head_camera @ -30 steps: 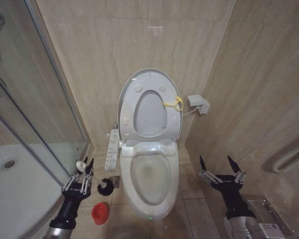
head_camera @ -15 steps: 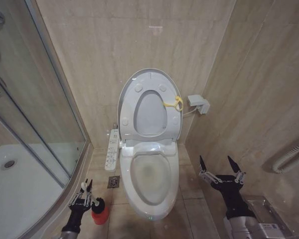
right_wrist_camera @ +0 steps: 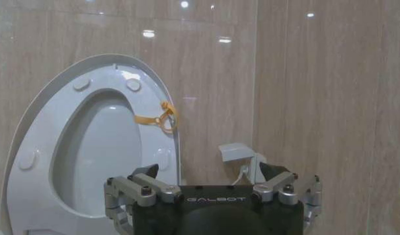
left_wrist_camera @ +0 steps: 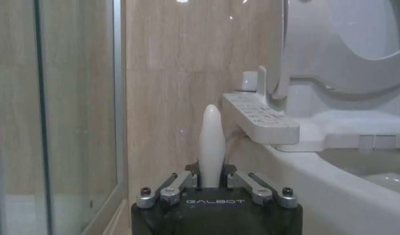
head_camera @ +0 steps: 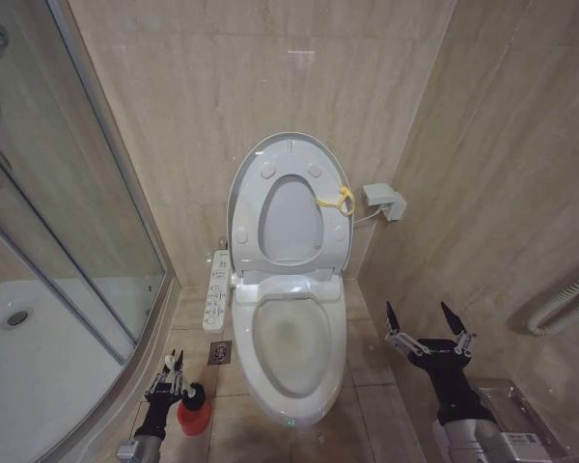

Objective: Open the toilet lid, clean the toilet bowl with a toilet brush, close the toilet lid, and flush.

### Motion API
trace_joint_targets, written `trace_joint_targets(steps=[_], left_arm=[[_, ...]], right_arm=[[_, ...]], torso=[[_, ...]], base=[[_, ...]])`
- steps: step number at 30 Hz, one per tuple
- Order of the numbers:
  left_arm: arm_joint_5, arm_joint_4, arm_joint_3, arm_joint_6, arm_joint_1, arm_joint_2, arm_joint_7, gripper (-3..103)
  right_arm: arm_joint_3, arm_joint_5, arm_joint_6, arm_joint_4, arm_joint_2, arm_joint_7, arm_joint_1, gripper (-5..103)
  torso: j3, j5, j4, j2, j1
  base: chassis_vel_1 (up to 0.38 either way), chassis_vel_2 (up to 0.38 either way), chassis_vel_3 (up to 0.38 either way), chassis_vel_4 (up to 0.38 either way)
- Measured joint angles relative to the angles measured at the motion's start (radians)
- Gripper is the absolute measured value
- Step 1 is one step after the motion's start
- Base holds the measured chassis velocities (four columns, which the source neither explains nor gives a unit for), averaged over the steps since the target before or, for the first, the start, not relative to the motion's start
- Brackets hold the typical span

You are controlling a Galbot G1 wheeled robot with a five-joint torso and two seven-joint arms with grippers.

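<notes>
On my far left I see the glass shower enclosure [head_camera: 68, 222] and its curved white shower tray [head_camera: 29, 376], set against beige tiled walls and a tiled floor [head_camera: 367, 386]. Low on the floor beside that glass, my left gripper [head_camera: 172, 364] has its jaws closed on the white handle of the toilet brush [left_wrist_camera: 211, 144], which stands upright; the bristle head sits at the mouth of the red brush holder [head_camera: 194, 417]. Next comes the side control panel [head_camera: 215, 289], then the toilet bowl [head_camera: 294, 376], faintly stained inside. The toilet lid [head_camera: 291, 198] stands raised against the wall with the seat, a yellow loop [head_camera: 336, 202] at its rim. On my right, the right gripper [head_camera: 427, 323] hovers well above the floor, jaws spread wide and empty.
</notes>
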State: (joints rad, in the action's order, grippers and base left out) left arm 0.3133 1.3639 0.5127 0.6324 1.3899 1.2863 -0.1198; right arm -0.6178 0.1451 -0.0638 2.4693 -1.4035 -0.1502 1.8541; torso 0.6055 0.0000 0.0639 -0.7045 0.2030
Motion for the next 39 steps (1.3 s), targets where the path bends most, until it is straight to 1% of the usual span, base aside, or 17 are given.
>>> trace_joint_targets(steps=[6,13,18,22,23,24,25,26,27,28,31,35,39], left_arm=[[-0.004,-0.012,0.016,0.011,0.011,0.001,-0.001,20],[0.046,-0.091,0.004,0.037,-0.023,-0.003,-0.020,20],[0.062,-0.149,-0.003,0.054,-0.047,-0.008,-0.025,20],[0.071,-0.248,-0.011,0.096,-0.082,-0.013,-0.036,20],[0.071,-0.248,-0.011,0.096,-0.082,-0.013,-0.036,20],[0.078,-0.272,-0.016,0.115,-0.091,-0.014,-0.041,20],[0.094,-0.322,-0.028,0.156,-0.110,-0.016,-0.055,20],[0.103,-0.350,-0.034,0.173,-0.120,-0.016,-0.065,20],[0.103,-0.350,-0.034,0.173,-0.120,-0.016,-0.065,20],[0.117,-0.377,-0.038,0.183,-0.131,-0.015,-0.079,20],[0.174,-0.411,-0.055,0.188,-0.150,-0.014,-0.112,20],[0.195,-0.424,-0.064,0.188,-0.166,-0.012,-0.126,20],[0.200,-0.441,-0.073,0.188,-0.186,-0.010,-0.127,20]], right_arm=[[0.000,0.000,0.000,0.000,0.000,0.000,0.000,100],[0.000,0.000,0.000,0.000,0.000,0.000,0.000,100],[0.000,0.000,0.000,0.000,0.000,0.000,0.000,100],[0.000,0.000,0.000,0.000,0.000,0.000,0.000,100],[0.000,0.000,0.000,0.000,0.000,0.000,0.000,100],[0.000,0.000,0.000,0.000,0.000,0.000,0.000,100],[0.000,0.000,0.000,0.000,0.000,0.000,0.000,100],[0.000,0.000,0.000,0.000,0.000,0.000,0.000,100],[0.000,0.000,0.000,0.000,0.000,0.000,0.000,100],[0.000,0.000,0.000,0.000,0.000,0.000,0.000,100],[0.000,0.000,0.000,0.000,0.000,0.000,0.000,100],[0.000,0.000,0.000,0.000,0.000,0.000,0.000,100],[0.000,0.000,0.000,0.000,0.000,0.000,0.000,100]], torso=[[0.000,0.0000,0.0001,0.000,0.000],[0.000,0.0000,0.0003,0.000,0.000],[0.000,0.0000,0.0003,0.000,0.000],[0.000,0.0001,0.0001,0.000,0.000],[0.000,0.0001,0.0001,0.000,0.000],[0.000,0.0000,0.0000,0.000,0.000],[0.000,-0.0001,0.0001,0.000,0.000],[0.000,-0.0002,0.0003,0.000,0.000],[0.000,-0.0002,0.0003,0.000,0.000],[0.000,-0.0001,0.0002,0.000,0.000],[0.000,-0.0001,0.0001,0.000,0.000],[0.000,0.0000,0.0003,0.000,0.000],[0.000,0.0000,0.0003,0.000,0.000]], base=[[0.000,0.000,0.000,0.000],[0.000,0.000,0.000,0.000],[0.000,0.000,0.000,0.000],[0.000,0.000,0.000,0.000],[0.000,0.000,0.000,0.000],[0.000,0.000,0.000,0.000],[0.000,0.000,0.000,0.000],[0.000,0.000,0.000,0.000],[0.000,0.000,0.000,0.000],[0.000,0.000,0.000,0.000],[0.000,0.000,0.000,0.000],[0.000,0.000,0.000,0.000],[0.000,0.000,0.000,0.000]])
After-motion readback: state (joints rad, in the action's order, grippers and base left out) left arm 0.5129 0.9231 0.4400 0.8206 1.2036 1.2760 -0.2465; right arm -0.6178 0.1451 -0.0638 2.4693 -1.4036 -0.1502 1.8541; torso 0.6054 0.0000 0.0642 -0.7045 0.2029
